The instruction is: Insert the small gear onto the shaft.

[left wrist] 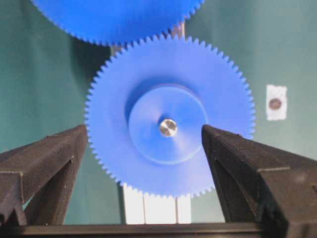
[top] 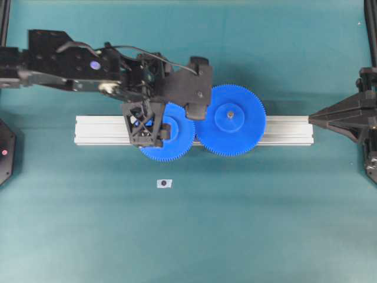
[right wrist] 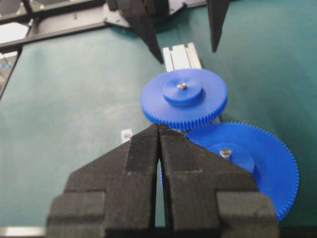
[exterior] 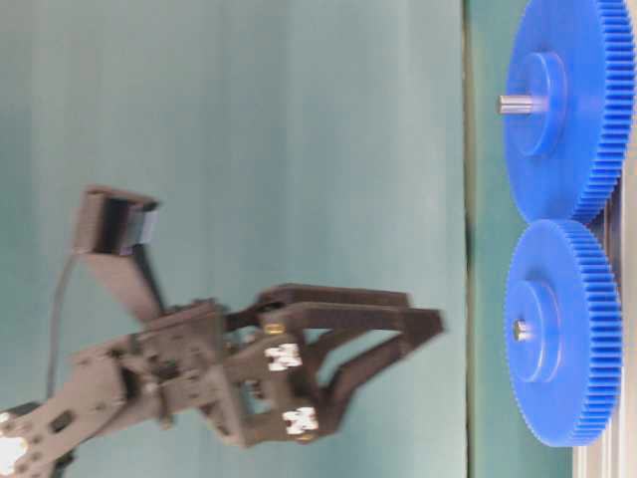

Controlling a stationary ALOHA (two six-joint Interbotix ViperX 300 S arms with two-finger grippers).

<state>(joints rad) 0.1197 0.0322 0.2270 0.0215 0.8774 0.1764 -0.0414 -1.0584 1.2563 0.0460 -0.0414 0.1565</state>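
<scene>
Small gear (top: pixel 177 139): blue toothed disc lying flat on the aluminium rail (top: pixel 100 130), left of the large gear (top: pixel 230 120); raised round hub faces up, with a silver pin end showing at the hub centre in both wrist views.
Gear contact: teeth of the 2 gears meet at the rims.
Large gear: blue, flat on the same rail, grey pin standing out of its hub.
Shaft (top: pixel 164 183): silver pin, its end showing at the small gear's hub centre; a small white patch with a dark centre is alone on the green mat (top: pixel 265 224), below the rail in the overhead view, apart from both gears.
Left gripper (left wrist: pixel 143 144): above the small gear, fingers (left wrist: pixel 54 158) spread wide, 1 on each side of the hub in the left wrist view; in the table-level view the fingertips stand clear of the gear face, holding nothing.
Right gripper (right wrist: pixel 159 130): at the right edge of the table, well apart from the rail; fingers pressed together, nothing between them.
</scene>
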